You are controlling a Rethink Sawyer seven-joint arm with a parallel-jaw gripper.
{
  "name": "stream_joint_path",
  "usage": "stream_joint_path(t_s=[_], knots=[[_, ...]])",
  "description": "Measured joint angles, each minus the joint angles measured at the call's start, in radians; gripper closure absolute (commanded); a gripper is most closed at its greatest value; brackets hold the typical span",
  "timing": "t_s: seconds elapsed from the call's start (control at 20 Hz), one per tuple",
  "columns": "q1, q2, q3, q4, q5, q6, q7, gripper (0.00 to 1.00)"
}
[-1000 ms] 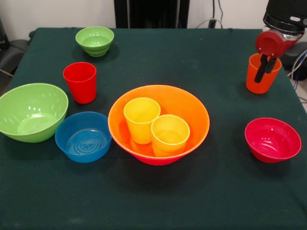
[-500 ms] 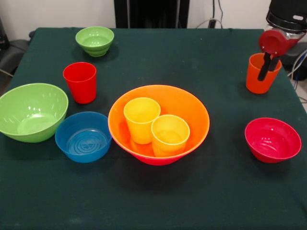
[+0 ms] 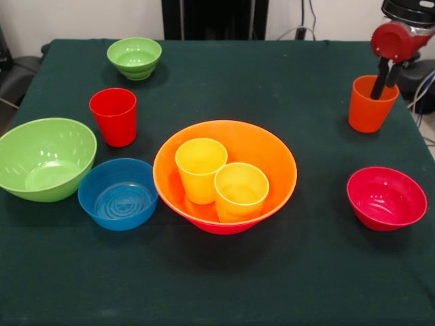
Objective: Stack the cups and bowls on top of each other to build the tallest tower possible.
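Note:
A large orange bowl (image 3: 272, 157) sits nested in a pink bowl (image 3: 224, 229), of which only a sliver shows below; this is the tower base at table centre. Two yellow cups (image 3: 200, 170) (image 3: 241, 191) stand inside it, side by side. At the far right stands the orange cup (image 3: 370, 110). My gripper (image 3: 383, 91) hangs over its mouth, open, tips at rim height and holding nothing. Left of the base are a red cup (image 3: 113, 115), a small green bowl (image 3: 134, 57), a larger green bowl (image 3: 44, 157) and a blue bowl (image 3: 117, 193). A red bowl (image 3: 386, 197) lies at the right.
The dark green tablecloth (image 3: 285, 75) ends just right of the orange cup, where cables (image 3: 423, 95) hang past the edge. A dark chair (image 3: 13, 75) stands off the left edge.
My gripper has risen from in front of the orange cup to its mouth. The cup has stayed on the table.

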Motion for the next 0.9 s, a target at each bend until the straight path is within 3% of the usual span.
stream_joint_path(t_s=[0.35,0.9], knots=[[-0.037,-0.051,0.056,0.072,-0.035,-0.078,0.0,0.0],[-0.166,-0.078,0.159,0.163,-0.238,-0.22,-0.001,0.0]])
